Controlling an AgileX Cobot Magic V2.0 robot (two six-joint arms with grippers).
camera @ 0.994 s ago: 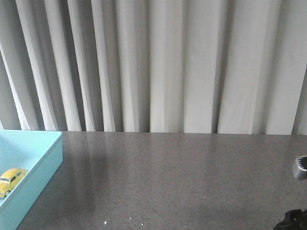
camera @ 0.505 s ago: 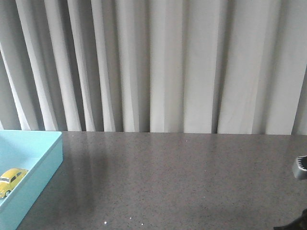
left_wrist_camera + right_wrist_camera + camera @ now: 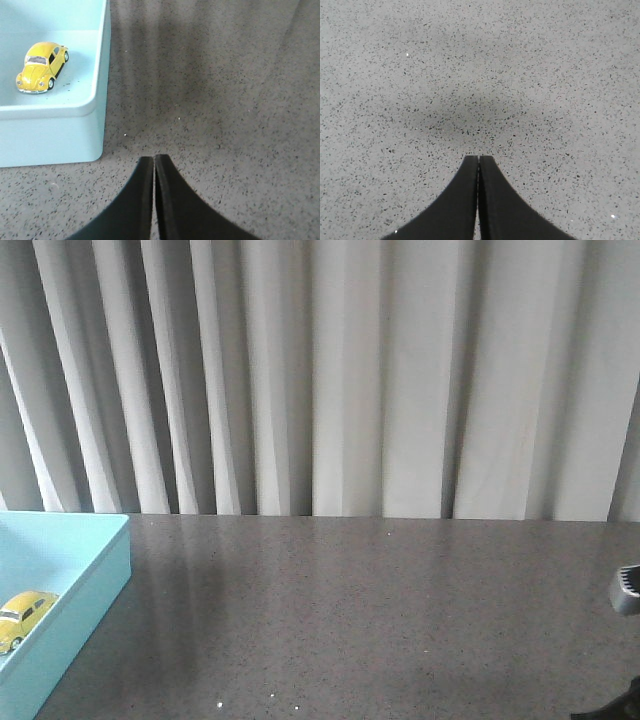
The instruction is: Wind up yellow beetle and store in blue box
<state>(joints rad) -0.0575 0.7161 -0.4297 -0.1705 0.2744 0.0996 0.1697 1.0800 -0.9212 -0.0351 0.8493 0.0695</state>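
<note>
Sitting on the floor of the blue box (image 3: 105,570), the yellow beetle (image 3: 24,615) rests on its wheels at the bench's (image 3: 380,620) left edge, touching none of the walls that show. In the left wrist view the yellow beetle (image 3: 42,66) is seen whole, with its rounded yellow body, dark windows and silver wheels, and it stands well inside the blue box (image 3: 98,90), apart from the rounded corner nearest the camera. The left end effector (image 3: 154,159) hangs over bare speckled bench (image 3: 225,100) just outside that corner of the box, its two dark fingers pressed together with only a hairline seam between them and nothing held. The right end effector (image 3: 478,158) is likewise closed to a thin seam, empty, above plain grey speckled bench (image 3: 480,75) over a soft shadow. From the front only a dark sliver and a small grey part of the right arm (image 3: 625,590) show at the bench's right edge, well apart from the box. Pale pleated curtains (image 3: 330,370) hang behind the bench's far edge.
</note>
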